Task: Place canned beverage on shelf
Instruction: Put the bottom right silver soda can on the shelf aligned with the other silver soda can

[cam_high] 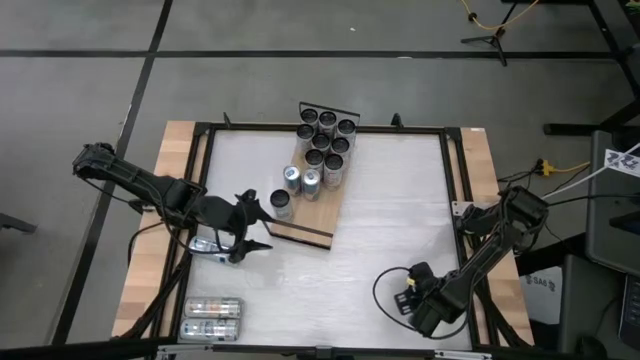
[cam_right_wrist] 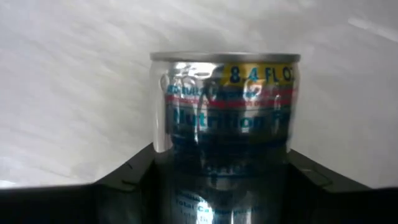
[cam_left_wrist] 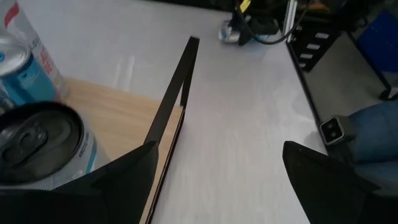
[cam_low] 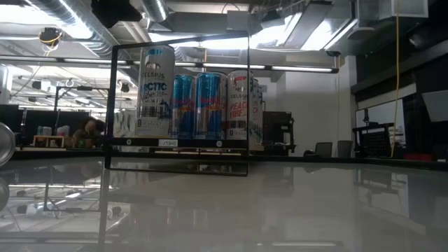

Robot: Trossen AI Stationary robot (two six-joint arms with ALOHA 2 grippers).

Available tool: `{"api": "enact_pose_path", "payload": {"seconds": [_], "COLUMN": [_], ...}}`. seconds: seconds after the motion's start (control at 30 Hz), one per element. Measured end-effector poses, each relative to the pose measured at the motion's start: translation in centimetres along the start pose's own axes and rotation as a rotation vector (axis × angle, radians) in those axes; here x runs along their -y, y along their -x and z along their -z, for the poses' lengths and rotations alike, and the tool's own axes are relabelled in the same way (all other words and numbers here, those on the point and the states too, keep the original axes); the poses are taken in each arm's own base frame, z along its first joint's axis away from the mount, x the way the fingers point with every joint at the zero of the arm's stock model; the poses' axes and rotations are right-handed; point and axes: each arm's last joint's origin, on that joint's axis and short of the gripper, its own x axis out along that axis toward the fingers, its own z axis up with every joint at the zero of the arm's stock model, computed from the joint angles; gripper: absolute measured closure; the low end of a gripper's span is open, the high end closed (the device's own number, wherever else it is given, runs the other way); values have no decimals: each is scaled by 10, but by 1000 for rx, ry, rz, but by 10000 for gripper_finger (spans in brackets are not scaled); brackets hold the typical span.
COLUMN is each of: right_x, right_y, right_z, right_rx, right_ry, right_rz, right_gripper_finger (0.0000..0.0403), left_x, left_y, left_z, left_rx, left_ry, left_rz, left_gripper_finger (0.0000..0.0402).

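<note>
The light-wood shelf (cam_high: 322, 205) lies at the table's far middle, with a black wire rail at each short end. Several cans stand on it. The nearest of them (cam_high: 282, 204) also shows in the left wrist view (cam_left_wrist: 37, 146). My left gripper (cam_high: 266, 228) is open and empty at the shelf's near-left corner. In its wrist view the gap (cam_left_wrist: 217, 155) spans the near rail (cam_left_wrist: 177, 87), and one finger is close beside that can. My right gripper (cam_high: 403, 298) is at the table's near right, shut on a silver-and-blue can (cam_right_wrist: 224, 106). My right gripper pinches the can's lower part (cam_right_wrist: 221, 165) between its two fingers, one on each side. The can runs across the fingers, with its rimmed end (cam_right_wrist: 224, 57) toward the top of the right wrist view. Whether the can rests on the table, I cannot tell.
Two cans (cam_high: 212, 318) lie side by side at the table's near-left corner. Another silver can (cam_high: 205, 243) lies under my left arm. Bare white tabletop (cam_high: 390, 215) stretches between the shelf and my right arm. A black frame runs along the table's edges.
</note>
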Motion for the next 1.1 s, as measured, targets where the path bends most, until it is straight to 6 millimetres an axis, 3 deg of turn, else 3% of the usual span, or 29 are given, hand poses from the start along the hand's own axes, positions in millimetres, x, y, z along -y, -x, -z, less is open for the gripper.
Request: {"api": "enact_pose_path", "payload": {"seconds": [0.13, 0.3, 0.53, 0.73, 0.9, 1.1], "right_x": [0, 9, 23, 32, 23, -1], "right_y": [12, 43, 92, 126, 147, 169], "right_z": [-6, -20, -41, -63, -84, -114], "right_rx": [89, 250, 557, 770, 811, 809], "right_ry": [2, 5, 216, 373, 568, 921], "right_rz": [-100, -265, -509, -590, -624, -793], "right_gripper_finger": [187, 184, 183, 182, 182, 181], "left_x": [1, 3, 6, 10, 12, 13], "left_y": [0, 1, 2, 5, 9, 10], "left_z": [-4, -10, -18, -29, -39, -42], "left_rx": [40, 97, 178, 306, 420, 456], "left_ry": [9, 22, 31, -39, -111, -125], "left_rz": [15, 36, 65, 92, 99, 102], "left_gripper_finger": [65, 65, 65, 65, 65, 65]}}
